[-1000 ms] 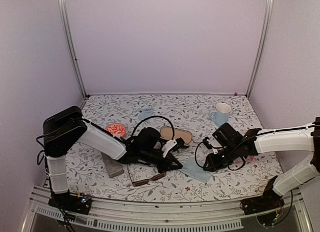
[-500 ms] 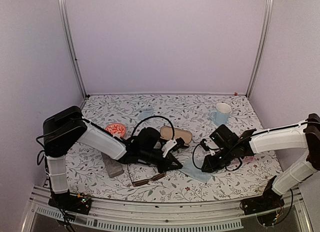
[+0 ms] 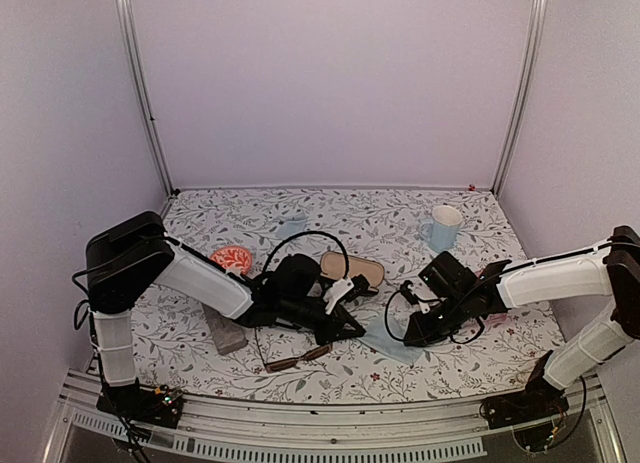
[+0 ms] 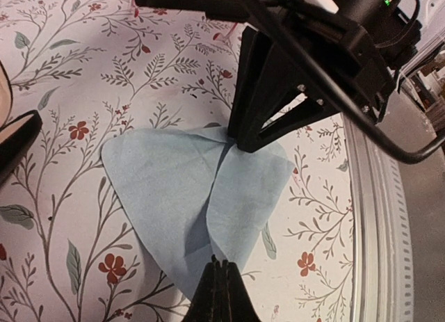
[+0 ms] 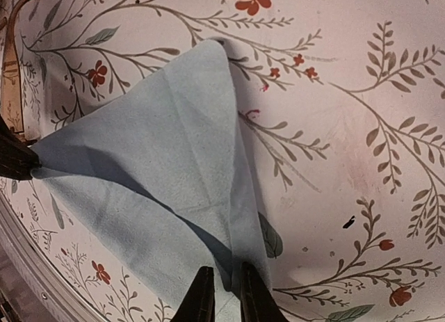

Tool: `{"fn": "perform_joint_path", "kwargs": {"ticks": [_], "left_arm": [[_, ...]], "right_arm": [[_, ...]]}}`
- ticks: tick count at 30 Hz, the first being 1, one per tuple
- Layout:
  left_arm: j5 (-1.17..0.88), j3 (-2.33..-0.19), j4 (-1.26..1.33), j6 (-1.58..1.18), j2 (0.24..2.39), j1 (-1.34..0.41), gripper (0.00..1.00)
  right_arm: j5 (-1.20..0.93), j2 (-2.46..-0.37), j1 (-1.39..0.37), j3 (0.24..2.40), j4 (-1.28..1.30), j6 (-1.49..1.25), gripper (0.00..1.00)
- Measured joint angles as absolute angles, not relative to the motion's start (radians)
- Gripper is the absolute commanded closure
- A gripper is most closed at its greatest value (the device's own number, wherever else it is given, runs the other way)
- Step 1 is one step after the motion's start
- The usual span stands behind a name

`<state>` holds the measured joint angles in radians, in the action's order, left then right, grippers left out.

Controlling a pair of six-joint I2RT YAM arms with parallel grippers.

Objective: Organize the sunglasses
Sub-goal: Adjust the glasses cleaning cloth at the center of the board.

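Observation:
The brown-framed sunglasses (image 3: pixel 296 359) lie open near the front edge, just left of both grippers; part of them shows in the right wrist view. A pink sliver (image 3: pixel 497 319) beside the right forearm may be the other pair, mostly hidden. My left gripper (image 4: pixel 221 265) is shut, pinching one corner of a light blue cloth (image 4: pixel 174 190). My right gripper (image 5: pixel 222 288) stands at the cloth's opposite edge (image 5: pixel 174 190). Its fingers are narrowly apart astride a raised fold. Stretched between the two, the cloth (image 3: pixel 390 341) folds over itself.
An open black oval case (image 3: pixel 352 271) with a tan lining lies behind the left gripper. A grey rectangular case (image 3: pixel 226 332) sits under the left forearm, and a red round object (image 3: pixel 232 256) behind it. A mug (image 3: pixel 441 226) and a second blue cloth (image 3: pixel 292 226) are at the back.
The right gripper has come down onto the cloth's edge and its fingers have narrowed around the fold. The left arm has kept still, holding its corner.

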<state>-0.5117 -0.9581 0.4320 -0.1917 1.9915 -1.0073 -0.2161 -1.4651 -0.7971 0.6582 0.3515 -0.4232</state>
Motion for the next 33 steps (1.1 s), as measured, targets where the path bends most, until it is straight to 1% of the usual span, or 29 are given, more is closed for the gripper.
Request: {"fn": "perform_joint_path", "kwargs": {"ticks": [6,16,25,29,32,33], "left_arm": [[-0.511,-0.958,0.433,-0.192,1.991,-1.007,1.00],[-0.511,-0.958,0.433,-0.192,1.991,-1.007,1.00],[-0.511,-0.958,0.434,-0.192,1.991,-1.007,1.00],[-0.512,-0.958,0.437,-0.194,1.991,-1.007,1.00],[-0.512,-0.958,0.443,-0.195,1.991,-1.007,1.00],[-0.512,-0.958,0.445,-0.196,1.991,-1.007,1.00]], "right_arm": [[-0.219,-1.466,-0.797,0.652,0.350,-0.422,0.91],[-0.215,-1.461,-0.797,0.652,0.350,-0.425,0.93],[-0.199,-1.408,-0.797,0.654,0.369,-0.428,0.95],[-0.190,-1.383,-0.797,0.662,0.392,-0.429,0.97],[-0.189,-1.374,-0.797,0.663,0.397,-0.429,0.97],[-0.188,-1.374,-0.797,0.663,0.399,-0.429,0.95]]}}
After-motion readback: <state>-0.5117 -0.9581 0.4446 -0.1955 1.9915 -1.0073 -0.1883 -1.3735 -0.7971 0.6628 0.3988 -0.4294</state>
